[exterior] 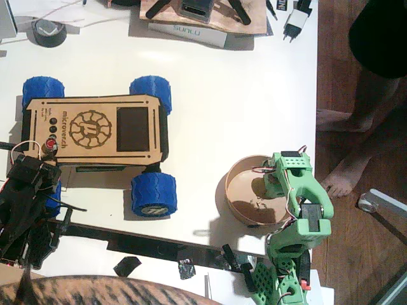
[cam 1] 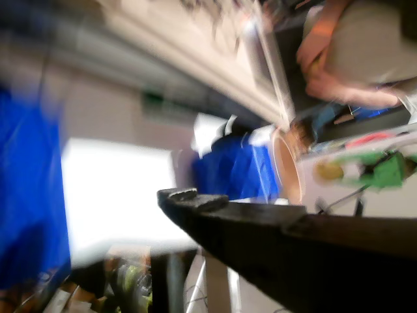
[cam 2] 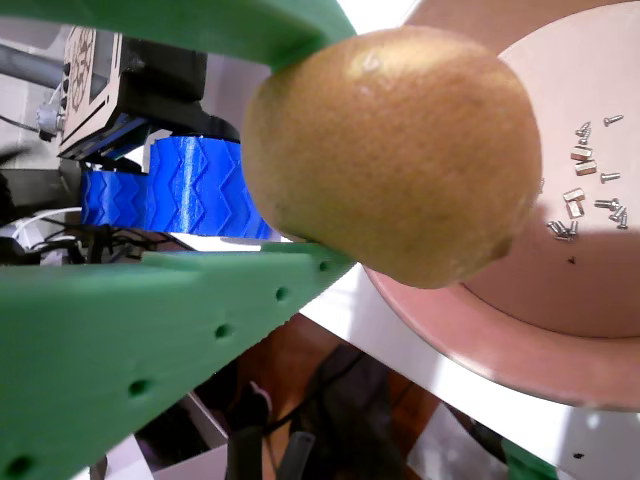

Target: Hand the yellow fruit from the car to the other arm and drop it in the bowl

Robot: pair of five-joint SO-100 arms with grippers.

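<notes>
Green jaws of the right gripper (cam 2: 300,140) pinch the yellow fruit (cam 2: 395,150) over the bowl (cam 2: 560,340) holding small screws (cam 2: 590,190); left gripper's (cam 1: 195,195) jaw state seems unreadable

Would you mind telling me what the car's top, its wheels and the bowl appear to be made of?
The car's top looks like light plywood, matte, with a dark engraved emblem and lettering. Its wheels look like blue printed plastic; a zigzag ribbed tread shows in a wrist view. The bowl is smooth, matte tan-pink with a paler rim; possibly plastic or ceramic, I cannot tell which.
</notes>
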